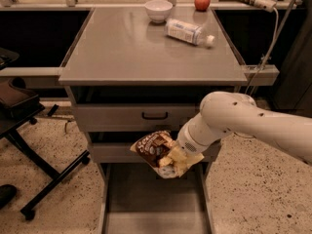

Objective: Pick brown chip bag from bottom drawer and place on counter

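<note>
The brown chip bag is crumpled, dark brown with white lettering and a pale yellow end. My gripper is shut on it and holds it in the air, in front of the middle drawer and above the open bottom drawer. The white arm reaches in from the right. The grey counter lies above and behind the bag.
On the counter's far part lie a clear plastic bottle and a white bowl; a red apple sits behind. Two shallower drawers with black handles are shut. A black chair base stands at the left.
</note>
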You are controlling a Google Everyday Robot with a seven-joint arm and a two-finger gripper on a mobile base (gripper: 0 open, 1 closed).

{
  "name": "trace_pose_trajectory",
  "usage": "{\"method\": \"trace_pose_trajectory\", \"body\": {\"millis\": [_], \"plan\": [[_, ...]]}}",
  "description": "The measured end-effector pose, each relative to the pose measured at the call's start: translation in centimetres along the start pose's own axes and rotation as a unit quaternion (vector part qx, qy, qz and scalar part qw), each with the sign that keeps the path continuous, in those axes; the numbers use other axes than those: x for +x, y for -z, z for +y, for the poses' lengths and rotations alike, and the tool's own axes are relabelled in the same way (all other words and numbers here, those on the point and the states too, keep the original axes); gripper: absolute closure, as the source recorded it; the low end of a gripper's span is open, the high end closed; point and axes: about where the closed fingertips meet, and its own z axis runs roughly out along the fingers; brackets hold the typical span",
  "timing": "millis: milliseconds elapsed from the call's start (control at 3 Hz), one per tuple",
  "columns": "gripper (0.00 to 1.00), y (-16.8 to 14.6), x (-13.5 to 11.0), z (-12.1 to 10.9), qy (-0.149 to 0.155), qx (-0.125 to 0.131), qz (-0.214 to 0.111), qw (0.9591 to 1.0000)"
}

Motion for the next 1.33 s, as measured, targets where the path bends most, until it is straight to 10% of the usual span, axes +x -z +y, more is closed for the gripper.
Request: {"method": "trace_pose_trajectory", "body": {"millis": [667,1333], "plan": [[1.0,2.0,0.0,0.3,-0.008,0.004,0.007,0.9999],[1.0,13.3,-2.5,3.3,-0.002,0.064,0.024,0.9977]]}}
